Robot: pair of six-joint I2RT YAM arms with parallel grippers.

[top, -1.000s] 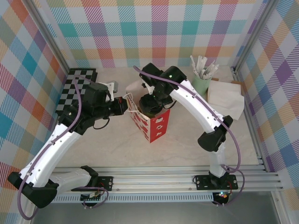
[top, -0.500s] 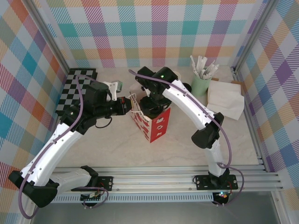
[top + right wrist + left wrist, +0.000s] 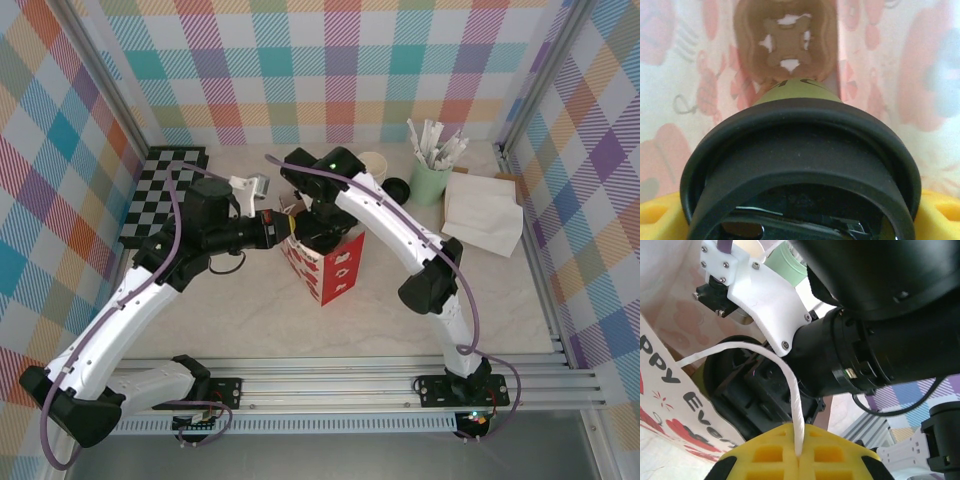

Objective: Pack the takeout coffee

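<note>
Grip: left hand (image 3: pixel 799 460) pinches bag handle (image 3: pixel 788 380) | right hand (image 3: pixel 800 220), dipped inside bag (image 3: pixel 338 272), holds takeout coffee (image 3: pixel 800 145)

Pastel plaid fabric walls (image 3: pixel 330 60) in teal, pink, orange and violet close in three sides, braced by slanting silver metal corner posts (image 3: pixel 104 85). The pale cream stone-patterned worktop (image 3: pixel 250 320) is evenly lit, edged nearest by ribbed silver aluminium rails (image 3: pixel 350 385).

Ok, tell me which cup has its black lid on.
The cup held in the right tool, inside the red bag, is capped. The other cup at the back stands open, a loose black lid beside it.
</note>
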